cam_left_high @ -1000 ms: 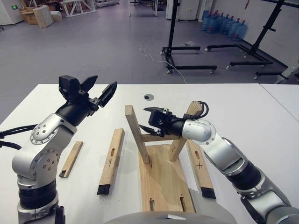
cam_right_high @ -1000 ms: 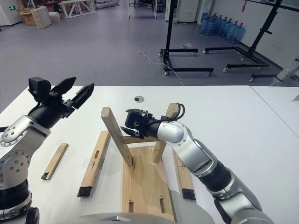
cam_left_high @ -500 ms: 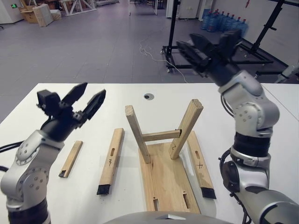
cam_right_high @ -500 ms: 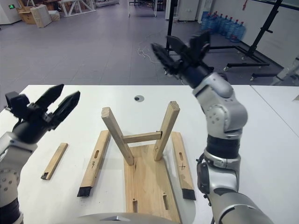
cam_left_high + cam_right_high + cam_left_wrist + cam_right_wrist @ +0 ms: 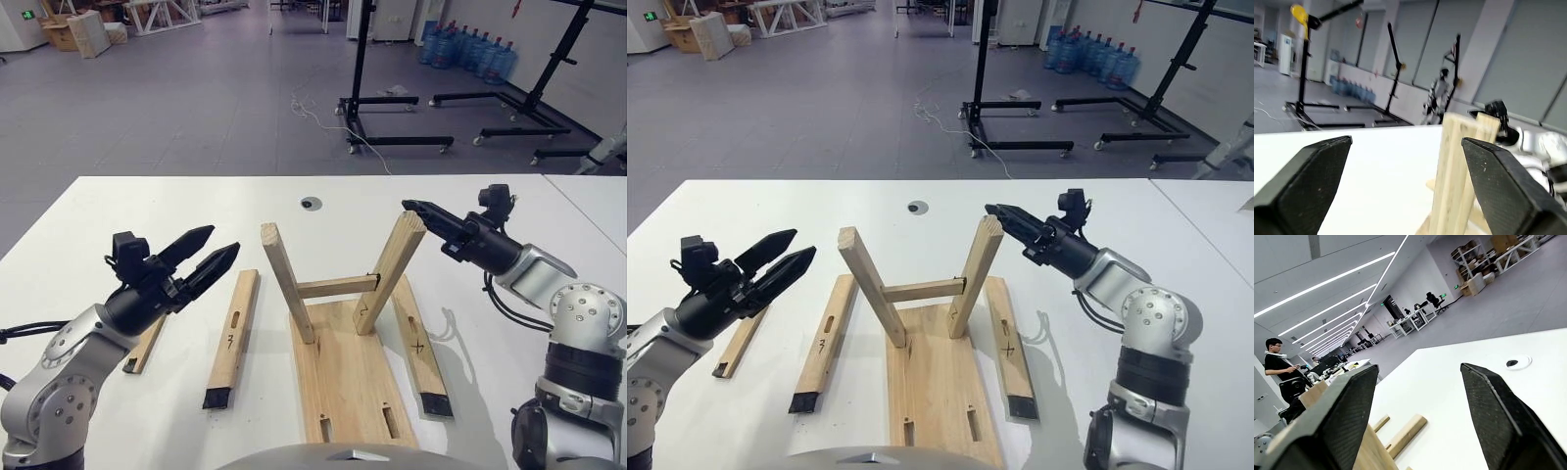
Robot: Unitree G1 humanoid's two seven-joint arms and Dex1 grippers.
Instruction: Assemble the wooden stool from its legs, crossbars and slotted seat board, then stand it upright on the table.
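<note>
The slotted seat board (image 5: 343,387) lies flat on the white table (image 5: 127,206). Two legs stand up from it, the left leg (image 5: 287,282) and the right leg (image 5: 389,272), joined by a crossbar (image 5: 338,286). A loose leg (image 5: 233,338) lies left of the board, another loose leg (image 5: 419,348) to its right. A short crossbar (image 5: 147,338) lies far left, partly under my left arm. My left gripper (image 5: 223,241) hovers open above the table, left of the standing frame (image 5: 1454,171). My right gripper (image 5: 423,217) is open at the top of the right leg, holding nothing.
A round grommet (image 5: 312,204) sits in the table behind the frame. Beyond the far edge the floor holds black wheeled racks (image 5: 392,108) and water bottles (image 5: 465,49). A second table (image 5: 598,201) adjoins at the right.
My right arm has swung out from the crossbar, up, then down to beside the right leg's top. My left gripper has dropped lower and nearer the table.
</note>
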